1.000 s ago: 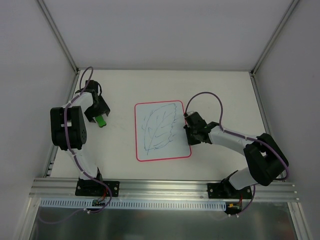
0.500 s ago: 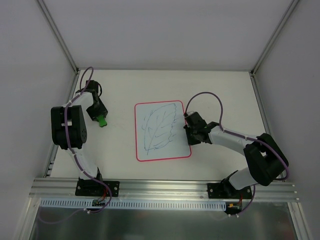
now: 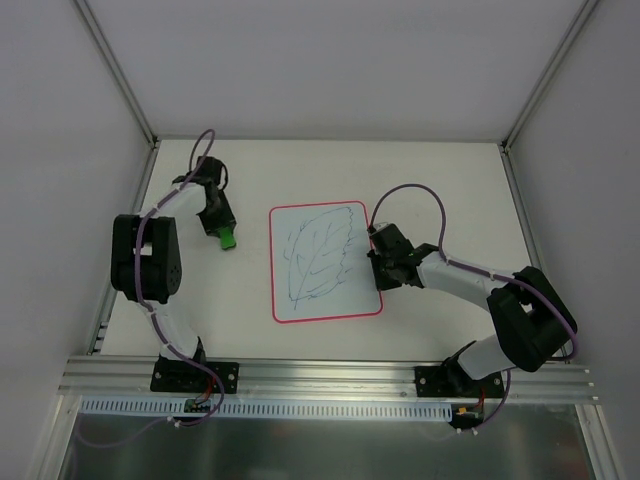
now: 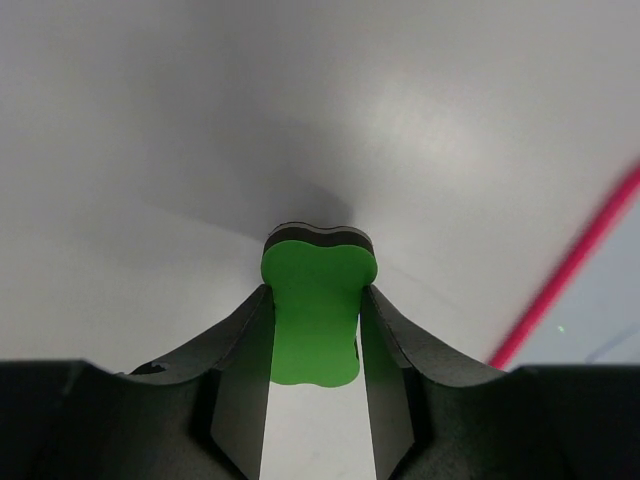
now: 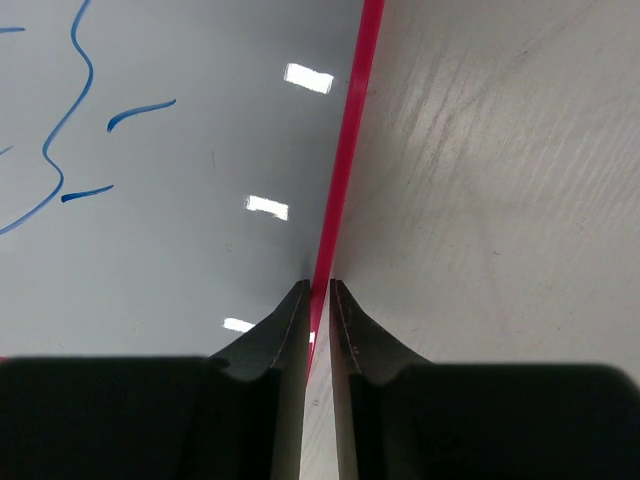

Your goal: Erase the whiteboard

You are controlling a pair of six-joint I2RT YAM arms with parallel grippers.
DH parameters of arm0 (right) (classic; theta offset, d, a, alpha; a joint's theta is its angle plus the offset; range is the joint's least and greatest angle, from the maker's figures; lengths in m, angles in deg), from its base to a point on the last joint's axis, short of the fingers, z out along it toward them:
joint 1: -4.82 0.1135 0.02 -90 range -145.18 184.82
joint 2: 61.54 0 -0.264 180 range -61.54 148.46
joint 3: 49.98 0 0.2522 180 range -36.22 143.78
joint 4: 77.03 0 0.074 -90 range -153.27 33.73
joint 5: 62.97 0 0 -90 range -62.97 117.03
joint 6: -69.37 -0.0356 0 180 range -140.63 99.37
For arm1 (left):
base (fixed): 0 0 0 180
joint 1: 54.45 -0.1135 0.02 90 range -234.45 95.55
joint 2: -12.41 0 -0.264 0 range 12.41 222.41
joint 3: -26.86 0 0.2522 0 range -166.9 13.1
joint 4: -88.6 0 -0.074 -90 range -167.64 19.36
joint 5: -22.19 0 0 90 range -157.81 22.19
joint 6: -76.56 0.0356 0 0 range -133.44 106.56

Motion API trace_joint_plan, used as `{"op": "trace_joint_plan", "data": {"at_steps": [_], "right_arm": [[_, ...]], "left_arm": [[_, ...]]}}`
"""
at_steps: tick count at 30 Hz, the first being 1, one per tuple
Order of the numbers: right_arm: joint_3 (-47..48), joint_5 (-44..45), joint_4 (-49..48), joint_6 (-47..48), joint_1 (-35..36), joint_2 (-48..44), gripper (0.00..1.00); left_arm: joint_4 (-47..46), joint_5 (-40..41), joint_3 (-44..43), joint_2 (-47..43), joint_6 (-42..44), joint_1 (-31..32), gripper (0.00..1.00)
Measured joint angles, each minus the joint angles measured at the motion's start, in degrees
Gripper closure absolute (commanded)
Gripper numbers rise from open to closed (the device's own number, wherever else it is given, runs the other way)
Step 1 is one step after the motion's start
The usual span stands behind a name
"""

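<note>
Whereas a second ago it sat farther left, the small green block (image 3: 228, 239), dark-backed, is now nearer the flat white red-rimmed whiteboard (image 3: 325, 300) lying mid-table (image 3: 430, 190). The left pincer (image 4: 316, 292) clamps the block. The right pincer (image 5: 318, 286), unchanged, pinches the whiteboard's right rim.

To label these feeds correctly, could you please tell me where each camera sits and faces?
Top external: above and behind, looking down at the table; left arm and right arm show, the whiteboard between them.
Left wrist: on the left arm, looking along the left gripper, closed on the green block.
Right wrist: on the right arm, looking along the right gripper, pinching the whiteboard's edge.
Shared: the whiteboard appears in all three.
</note>
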Motion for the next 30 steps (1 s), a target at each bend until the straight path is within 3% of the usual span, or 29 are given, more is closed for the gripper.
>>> {"op": "trace_joint_plan", "data": {"at_steps": [7,10,18,24,30], "right_arm": [[0.0,0.0,-0.1,-0.2,0.0,0.1,0.83],[0.0,0.0,-0.1,-0.2,0.0,0.1,0.84],[0.3,0.0,-0.1,-0.2,0.0,0.4,0.87],[0.4,0.0,0.0,-0.4,0.0,0.5,0.89],[0.6,0.0,0.2,-0.6,0.0,0.8,0.9]], "left_arm": [[-0.3,-1.6,-8.8,1.9,5.6,21.3,0.85],[-0.7,-1.6,-13.4,5.0,8.3,26.4,0.89],[0.3,-0.6,-20.9,16.3,13.0,26.3,0.99],[-0.1,0.4,-22.3,17.4,14.3,26.4,1.0],[-3.6,2.2,-17.1,14.9,12.6,28.2,1.0]]}}
